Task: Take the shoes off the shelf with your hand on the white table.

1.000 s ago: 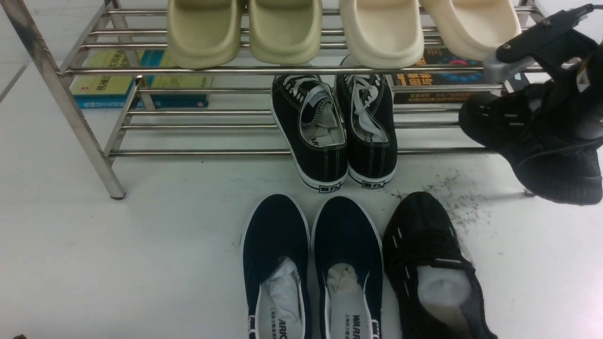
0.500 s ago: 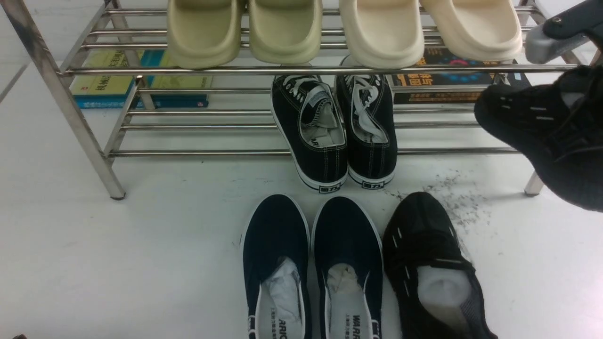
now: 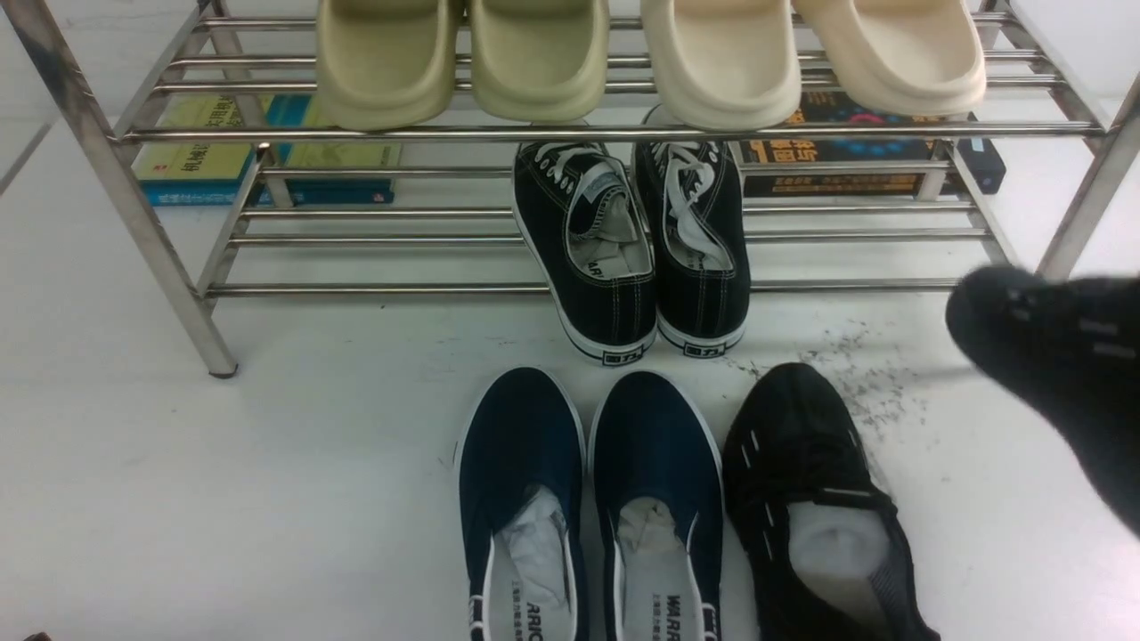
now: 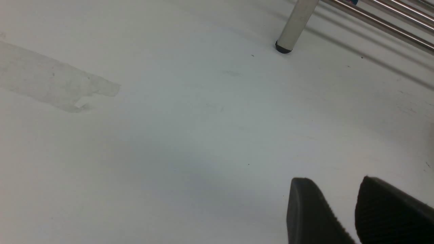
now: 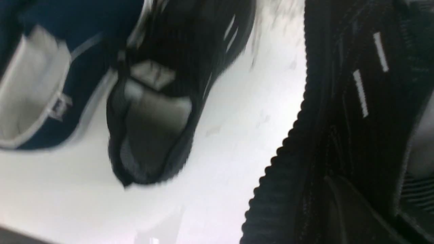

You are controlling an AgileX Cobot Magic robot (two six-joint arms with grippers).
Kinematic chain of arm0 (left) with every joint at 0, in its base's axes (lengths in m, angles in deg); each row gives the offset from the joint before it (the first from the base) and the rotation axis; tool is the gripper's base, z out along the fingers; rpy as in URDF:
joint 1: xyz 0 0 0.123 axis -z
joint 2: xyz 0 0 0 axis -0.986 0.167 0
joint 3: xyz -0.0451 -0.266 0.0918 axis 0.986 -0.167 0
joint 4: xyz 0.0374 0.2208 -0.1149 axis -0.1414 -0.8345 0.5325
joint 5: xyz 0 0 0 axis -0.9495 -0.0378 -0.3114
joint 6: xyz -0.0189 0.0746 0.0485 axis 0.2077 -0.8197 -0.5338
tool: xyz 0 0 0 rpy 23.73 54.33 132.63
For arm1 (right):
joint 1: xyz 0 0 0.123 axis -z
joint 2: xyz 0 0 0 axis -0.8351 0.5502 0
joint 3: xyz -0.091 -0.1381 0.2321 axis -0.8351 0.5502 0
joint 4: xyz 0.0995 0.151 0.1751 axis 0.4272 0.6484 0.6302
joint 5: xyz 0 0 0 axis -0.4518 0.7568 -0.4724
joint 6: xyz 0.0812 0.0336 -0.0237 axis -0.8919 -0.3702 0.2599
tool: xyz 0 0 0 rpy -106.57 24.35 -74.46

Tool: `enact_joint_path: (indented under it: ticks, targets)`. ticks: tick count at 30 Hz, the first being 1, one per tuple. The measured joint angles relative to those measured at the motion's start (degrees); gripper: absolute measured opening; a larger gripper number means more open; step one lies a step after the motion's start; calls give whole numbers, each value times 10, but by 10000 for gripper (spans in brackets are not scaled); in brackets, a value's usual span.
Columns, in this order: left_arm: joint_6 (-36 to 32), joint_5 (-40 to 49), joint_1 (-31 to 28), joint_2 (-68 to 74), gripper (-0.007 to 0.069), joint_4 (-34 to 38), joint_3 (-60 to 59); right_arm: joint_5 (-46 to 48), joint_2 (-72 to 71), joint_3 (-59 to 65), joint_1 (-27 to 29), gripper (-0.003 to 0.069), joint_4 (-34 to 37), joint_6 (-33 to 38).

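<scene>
One black knit shoe point(image 3: 810, 499) point(image 5: 159, 101) with white dashes and paper stuffing lies on the white table point(image 3: 267, 490), right of the navy pair. Its mate point(image 3: 1060, 365) hangs in the air at the far right, in front of the shelf point(image 3: 570, 133) and off its rods. In the right wrist view this shoe point(image 5: 356, 101) fills the right side of the picture, and my right gripper point(image 5: 366, 206) is shut on its collar. That arm is outside the front view. My left gripper point(image 4: 334, 193) hovers open over bare table near a shelf leg point(image 4: 295, 23).
Black canvas sneakers point(image 3: 632, 249) sit on the lower tier, heels over the front rod. Navy slip-ons point(image 3: 588, 499) stand on the table. Beige slides point(image 3: 552, 62) fill the upper tier. Books point(image 3: 267, 151) lie behind. Grey scuff marks point(image 3: 864, 374) dot the table.
The held shoe has come up a little and back, away from the shelf, and blurs with motion. The right arm's black body has left the front view. Nothing else moved.
</scene>
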Motion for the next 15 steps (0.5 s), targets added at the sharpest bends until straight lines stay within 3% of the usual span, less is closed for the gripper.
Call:
enact_joint_path:
  ticks: [3, 7, 15]
  targets:
    - [0, 0, 0, 0, 241, 0, 0, -29, -1, 54, 0, 11, -1, 0]
    - [0, 0, 0, 0, 241, 0, 0, -142, 8, 148, 0, 12, -4, 8]
    - [0, 0, 0, 0, 241, 0, 0, -221, 23, 167, 0, 12, 0, 24]
